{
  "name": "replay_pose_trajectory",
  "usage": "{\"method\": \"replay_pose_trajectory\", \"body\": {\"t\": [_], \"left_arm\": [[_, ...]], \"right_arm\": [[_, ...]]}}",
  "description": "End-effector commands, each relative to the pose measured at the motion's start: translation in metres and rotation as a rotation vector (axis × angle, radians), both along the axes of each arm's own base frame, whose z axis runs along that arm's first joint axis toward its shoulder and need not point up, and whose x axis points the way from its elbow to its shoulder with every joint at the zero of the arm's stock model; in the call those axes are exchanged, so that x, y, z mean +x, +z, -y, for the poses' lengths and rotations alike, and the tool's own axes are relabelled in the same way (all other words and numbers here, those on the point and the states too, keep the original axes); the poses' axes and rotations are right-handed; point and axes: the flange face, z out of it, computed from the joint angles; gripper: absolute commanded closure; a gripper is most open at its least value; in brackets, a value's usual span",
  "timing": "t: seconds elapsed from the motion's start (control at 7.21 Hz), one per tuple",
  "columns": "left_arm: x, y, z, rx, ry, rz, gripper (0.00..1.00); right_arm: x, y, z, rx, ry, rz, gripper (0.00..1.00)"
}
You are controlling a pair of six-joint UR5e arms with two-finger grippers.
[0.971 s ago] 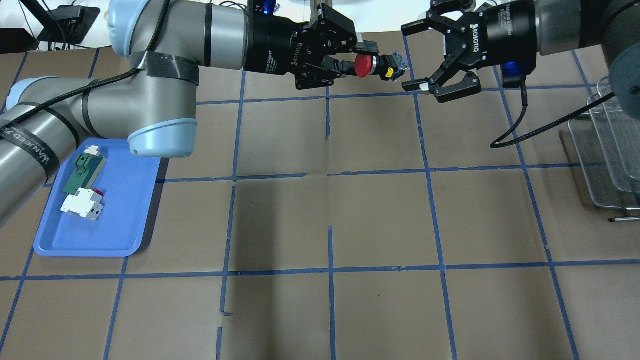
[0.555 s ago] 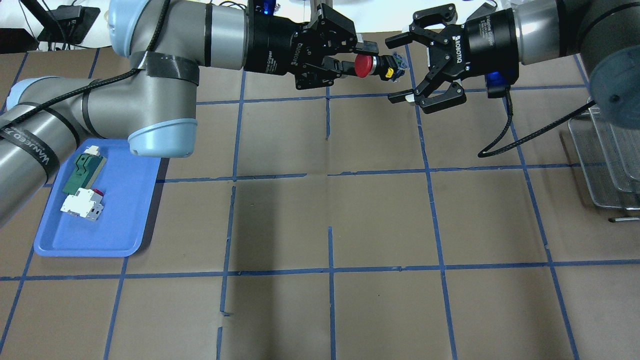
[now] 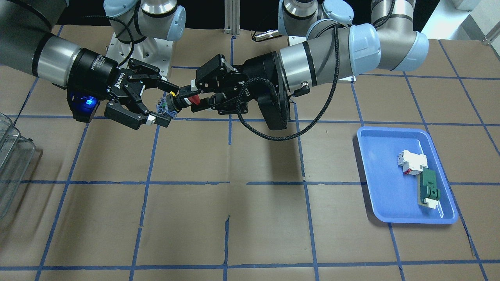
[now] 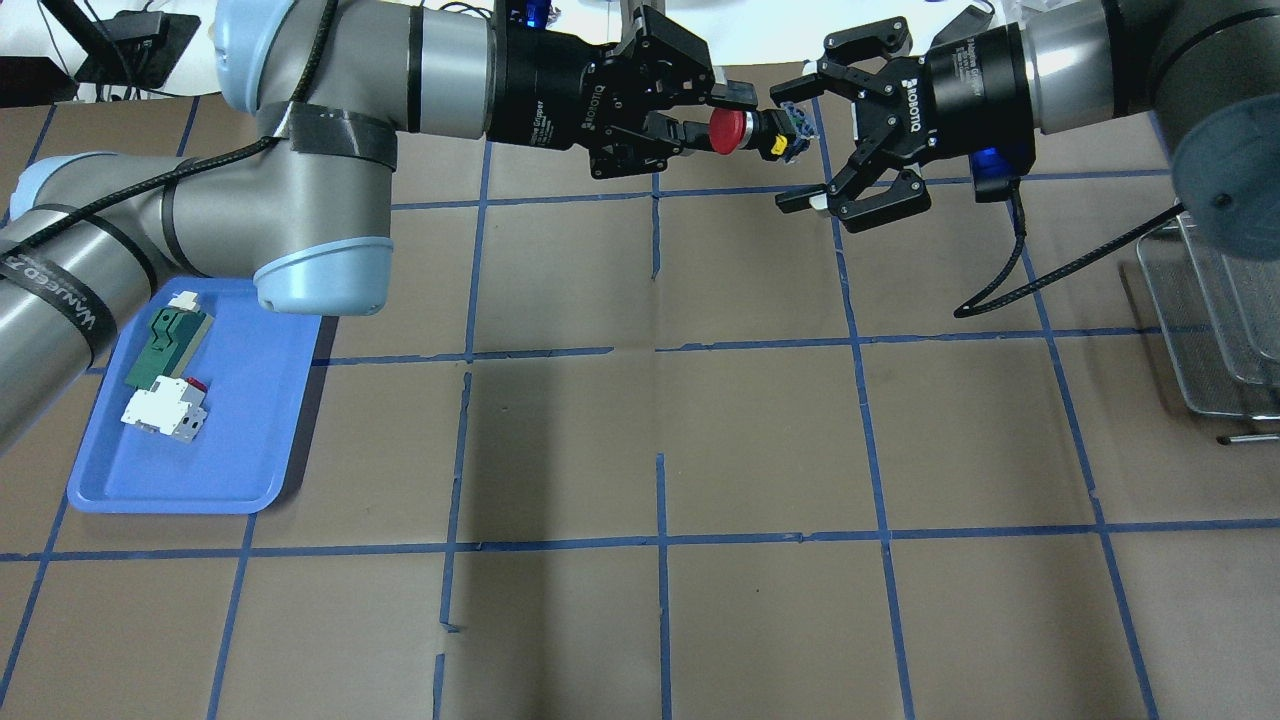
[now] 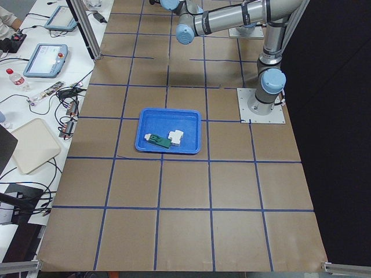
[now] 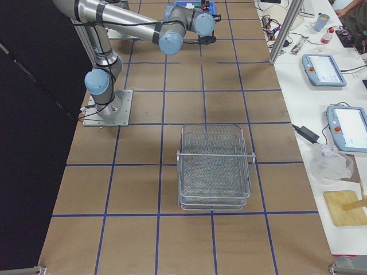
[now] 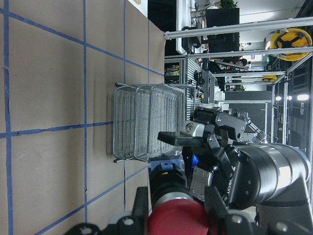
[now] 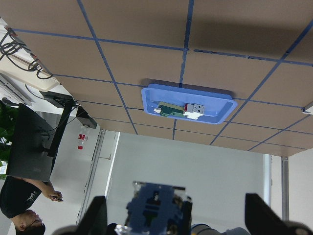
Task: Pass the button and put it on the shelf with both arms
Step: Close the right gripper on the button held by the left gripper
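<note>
The button (image 4: 745, 132), with red cap, black barrel, yellow ring and bluish base, is held level in the air above the table's far side. My left gripper (image 4: 722, 115) is shut on its red cap; it also shows in the front view (image 3: 194, 98). My right gripper (image 4: 790, 148) is open, its fingers either side of the bluish base (image 3: 163, 105) without touching it. The right wrist view shows that base (image 8: 156, 205) between the spread fingers (image 8: 95, 218). The wire-mesh shelf (image 4: 1210, 320) stands at the table's right edge, also in the right side view (image 6: 215, 166).
A blue tray (image 4: 200, 450) near the left arm holds a green flat part (image 4: 165, 345) and a white block with red (image 4: 165, 408). A black cable (image 4: 1040, 270) hangs from the right wrist. Brown table paper with blue tape lines lies in front.
My right gripper has moved left towards the button, still open, and its fingers now flank the bluish base. The left gripper and the button have stayed put.
</note>
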Motion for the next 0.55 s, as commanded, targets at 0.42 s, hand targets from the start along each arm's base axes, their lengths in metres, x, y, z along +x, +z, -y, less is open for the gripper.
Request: {"method": "replay_pose_trajectory", "body": {"t": [0.42], "left_arm": [[0.0000, 0.0000, 0.0000, 0.001, 0.000, 0.000, 0.88]], "right_arm": [[-0.0007, 0.0039, 0.0034, 0.007, -0.019, 0.033, 0.00]]}}
